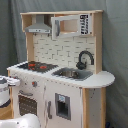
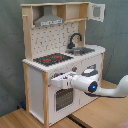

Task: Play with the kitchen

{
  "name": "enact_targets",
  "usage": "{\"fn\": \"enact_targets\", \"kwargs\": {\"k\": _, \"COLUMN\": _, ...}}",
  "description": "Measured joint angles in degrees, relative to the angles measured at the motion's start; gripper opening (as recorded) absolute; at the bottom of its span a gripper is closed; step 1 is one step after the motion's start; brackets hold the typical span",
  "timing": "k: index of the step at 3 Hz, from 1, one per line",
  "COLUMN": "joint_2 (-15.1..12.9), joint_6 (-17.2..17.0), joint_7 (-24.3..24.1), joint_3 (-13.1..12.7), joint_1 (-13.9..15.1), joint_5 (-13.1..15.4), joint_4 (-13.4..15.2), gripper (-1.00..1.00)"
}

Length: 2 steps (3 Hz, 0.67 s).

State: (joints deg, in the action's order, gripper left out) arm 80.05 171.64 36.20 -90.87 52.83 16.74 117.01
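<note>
The kitchen [image 2: 62, 65] stands upright on the wooden tabletop [image 2: 100, 112], at 12 o'clock from the arm in the second exterior view. The claw [image 2: 56, 80] is against its front at the knobs, above the oven door [image 2: 62, 99]; I cannot tell if it is clenched. The play seems only begun: the oven door looks closed, and the stovetop [image 1: 32, 65] and sink [image 1: 72, 73] seem untouched.

Wooden floor [image 2: 100, 112] (light planks) under the kitchen [image 2: 60, 60]

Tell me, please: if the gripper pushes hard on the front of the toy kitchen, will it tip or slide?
The kitchen is tall and narrow with a hood and cupboards up top, so a high push might rock it. The gripper sits low, near the oven door, so sliding seems likelier than tipping. Its panels look stiff.
</note>
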Motion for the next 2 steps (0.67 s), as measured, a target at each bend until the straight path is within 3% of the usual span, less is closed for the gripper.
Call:
{"fn": "enact_targets", "kwargs": {"k": 1, "joint_2": -1.39, "joint_6": -0.56, "joint_7": 0.0, "joint_3": -1.33, "joint_1": 2.14, "joint_5": -0.27, "joint_4": -2.63, "gripper": 1.0}}
{"fn": "enact_targets", "kwargs": {"k": 2, "joint_2": -1.39, "joint_6": -0.63, "joint_7": 0.0, "joint_3": -1.3, "joint_1": 2.04, "joint_5": -0.27, "joint_4": -2.43, "gripper": -1.0}}
